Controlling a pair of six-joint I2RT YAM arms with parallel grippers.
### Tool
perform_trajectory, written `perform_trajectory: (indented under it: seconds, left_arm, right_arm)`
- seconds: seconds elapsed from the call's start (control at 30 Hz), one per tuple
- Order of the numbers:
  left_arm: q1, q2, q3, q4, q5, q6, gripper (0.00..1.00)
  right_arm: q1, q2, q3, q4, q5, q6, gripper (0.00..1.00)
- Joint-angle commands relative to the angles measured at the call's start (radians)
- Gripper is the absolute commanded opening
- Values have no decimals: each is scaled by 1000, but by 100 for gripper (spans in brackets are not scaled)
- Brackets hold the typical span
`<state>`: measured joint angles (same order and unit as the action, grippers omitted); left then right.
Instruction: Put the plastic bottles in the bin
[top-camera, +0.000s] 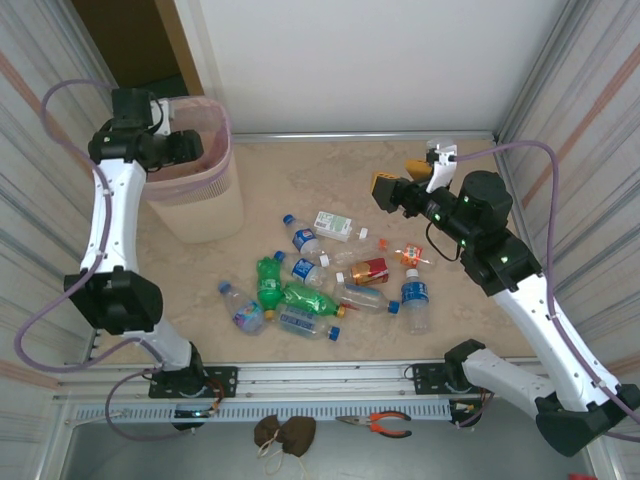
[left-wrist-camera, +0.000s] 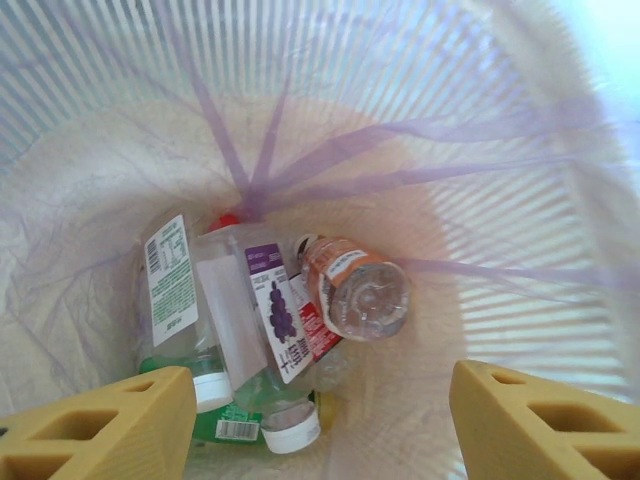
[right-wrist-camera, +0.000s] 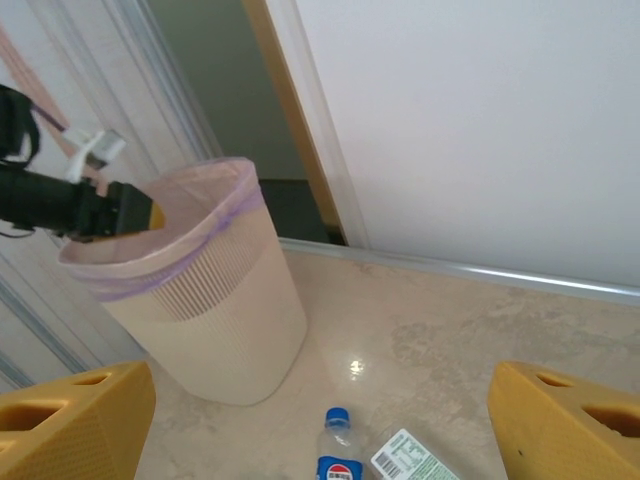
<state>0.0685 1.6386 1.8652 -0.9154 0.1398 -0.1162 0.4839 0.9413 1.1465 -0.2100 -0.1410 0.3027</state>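
The pale pink bin (top-camera: 200, 195) with its thin liner stands at the far left. My left gripper (top-camera: 186, 147) hangs open over its mouth, nothing between the yellow fingers (left-wrist-camera: 110, 425). Inside the bin (left-wrist-camera: 500, 150) lie several plastic bottles (left-wrist-camera: 355, 295), one with a purple grape label (left-wrist-camera: 275, 310). More plastic bottles lie loose on the table: green ones (top-camera: 270, 283), a red-labelled one (top-camera: 368, 270), a blue-labelled one (top-camera: 415, 300). My right gripper (top-camera: 392, 192) is open above the table's far middle, facing the bin (right-wrist-camera: 200, 300), with a blue-capped bottle (right-wrist-camera: 338, 455) below it.
A metal rail (top-camera: 330, 380) runs along the near edge; pliers (top-camera: 378, 424) and a brown lump (top-camera: 283, 432) lie in front of it. Striped walls close both sides, a white wall (top-camera: 350, 60) the back. A dark doorway (top-camera: 130, 45) opens behind the bin.
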Motion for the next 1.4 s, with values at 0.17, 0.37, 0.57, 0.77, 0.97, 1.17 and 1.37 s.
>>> perform_trajectory:
  seconds: [0.17,0.37,0.57,0.77,0.97,1.17,1.37]
  left_arm:
    - [2,-190,-66,86,194,-12,65]
    - [-1,-324,-192,175,318,-66,65]
    - [-53,-430,-328,233,376,-113,65]
    - [-138,-503,-455,277,377,-152,65]
    - [-221,-538,-550,304,338,-181,65]
    - [-260,-552,-593,319,313,-197,65]
    - [-261,-552,-594,328,317,-208,65]
  right_arm:
    - [-7,42,85,-286,127,17,85]
    - [-26,110,79,-509,199,71,85]
    - [-80,169,22,-719,235,150,84]
    - [-127,248,-87,-814,185,196,82]
    - [-173,360,-160,-777,142,160,69]
    - [-183,454,-165,-676,177,120,54]
    - [-182,543,-168,-611,141,117,49]
